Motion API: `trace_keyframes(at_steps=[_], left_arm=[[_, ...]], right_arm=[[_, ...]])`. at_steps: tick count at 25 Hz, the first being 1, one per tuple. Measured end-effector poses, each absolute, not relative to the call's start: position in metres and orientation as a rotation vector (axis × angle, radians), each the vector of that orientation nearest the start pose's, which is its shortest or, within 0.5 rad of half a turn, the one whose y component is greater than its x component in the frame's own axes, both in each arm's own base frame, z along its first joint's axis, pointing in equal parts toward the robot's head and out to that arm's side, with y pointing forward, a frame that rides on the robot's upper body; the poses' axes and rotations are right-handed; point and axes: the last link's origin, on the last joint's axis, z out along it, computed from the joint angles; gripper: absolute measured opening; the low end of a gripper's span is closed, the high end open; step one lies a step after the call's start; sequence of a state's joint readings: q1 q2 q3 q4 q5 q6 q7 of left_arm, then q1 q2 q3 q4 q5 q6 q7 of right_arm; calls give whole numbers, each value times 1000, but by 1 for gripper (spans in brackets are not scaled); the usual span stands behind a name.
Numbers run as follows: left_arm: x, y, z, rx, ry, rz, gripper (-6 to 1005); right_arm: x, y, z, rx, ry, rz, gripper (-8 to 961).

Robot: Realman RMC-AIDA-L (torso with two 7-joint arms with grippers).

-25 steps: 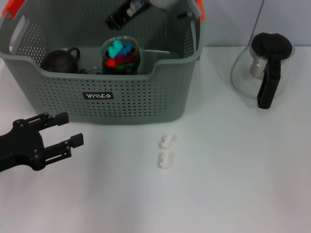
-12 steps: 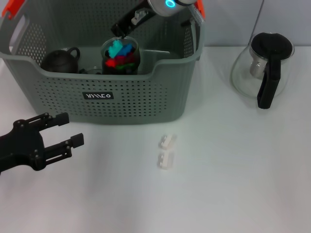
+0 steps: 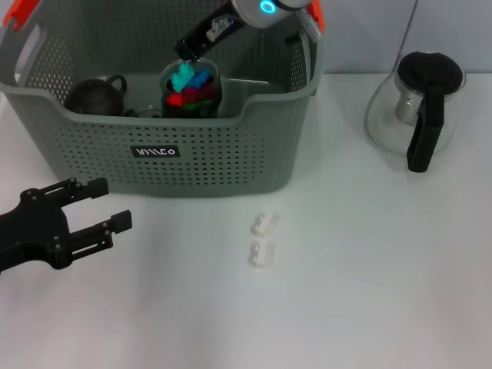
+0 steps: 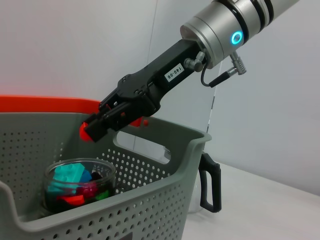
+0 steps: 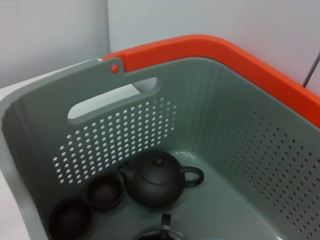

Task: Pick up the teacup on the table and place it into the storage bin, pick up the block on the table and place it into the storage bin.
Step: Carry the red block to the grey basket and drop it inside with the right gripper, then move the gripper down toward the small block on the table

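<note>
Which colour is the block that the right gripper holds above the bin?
Red. The block in the right gripper shows best in the left wrist view.

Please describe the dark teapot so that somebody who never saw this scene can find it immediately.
Find the large grey-green storage bin at the back of the white table. Inside, on its floor toward the robot's left, sits the dark teapot, beside two small dark cups. Unlike the glass teapot outside the bin, it is opaque, round and matte.

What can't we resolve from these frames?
- Right gripper: in the left wrist view a red piece sits at its tip, but the fingers' state is unclear; in the head view the tip merges with the glass jar.
- Two small white pieces on the table: too small to identify.
- Jar's lower half: hidden by the storage bin wall.
</note>
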State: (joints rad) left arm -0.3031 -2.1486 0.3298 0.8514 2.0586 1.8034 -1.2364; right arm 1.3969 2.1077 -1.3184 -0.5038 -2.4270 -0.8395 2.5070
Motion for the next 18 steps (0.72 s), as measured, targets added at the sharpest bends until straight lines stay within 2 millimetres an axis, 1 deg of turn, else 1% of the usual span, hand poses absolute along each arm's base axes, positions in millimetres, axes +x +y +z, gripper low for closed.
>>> trace_keyframes(at_steps=[8,11,13,16,18], left_arm=[[-317,253,47,-2461,-606,-806,694],[-317,253,47,-2461,-606,-805,694],[-317,253,47,-2460,-607,-805,694],[-317,252,47,-2461,-607,-805,694],[-317,252,47,-2461,-608,-806,693]], right_arm=[[-12,469,-87,-2596,520,-34,246],[-16,469,-83,-2597,522,9,388],[-22,468,-75,-2605,512,77,482],[-29,459,-59,-2646,479,231,484],[-33,447,-45,-2696,433,366,486]])
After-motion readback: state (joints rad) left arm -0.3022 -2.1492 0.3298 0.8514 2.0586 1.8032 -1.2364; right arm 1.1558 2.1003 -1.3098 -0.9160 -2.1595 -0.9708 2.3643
